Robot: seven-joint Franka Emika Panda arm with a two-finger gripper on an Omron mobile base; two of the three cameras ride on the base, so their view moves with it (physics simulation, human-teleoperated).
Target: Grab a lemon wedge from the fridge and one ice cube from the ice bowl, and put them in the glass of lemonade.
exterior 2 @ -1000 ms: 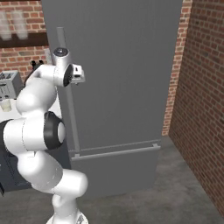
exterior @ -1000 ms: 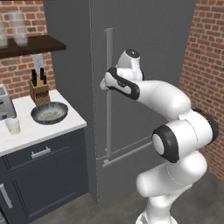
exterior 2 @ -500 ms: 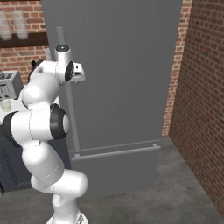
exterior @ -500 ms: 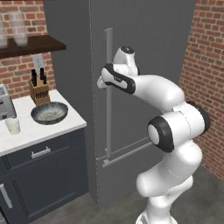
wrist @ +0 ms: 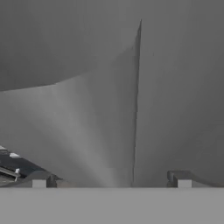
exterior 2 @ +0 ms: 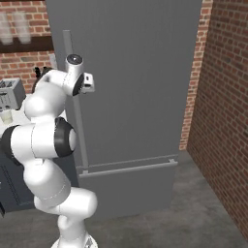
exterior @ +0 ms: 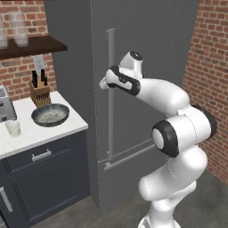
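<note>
Closer now to the fridge [exterior: 147,53] handle [exterior: 111,89], fingers [wrist: 181,178] spread wide, holding nothing.

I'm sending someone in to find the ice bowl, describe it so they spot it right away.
Left of the tall grey fridge runs a white counter. The ice bowl sits near its right end, before the knife block: wide, shallow, dark grey, with whitish speckled contents, unlike the small glass.

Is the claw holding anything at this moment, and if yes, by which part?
Nothing is held. The claw is open, its fingers spread and empty, close to the fridge door beside the bar handle.
</note>
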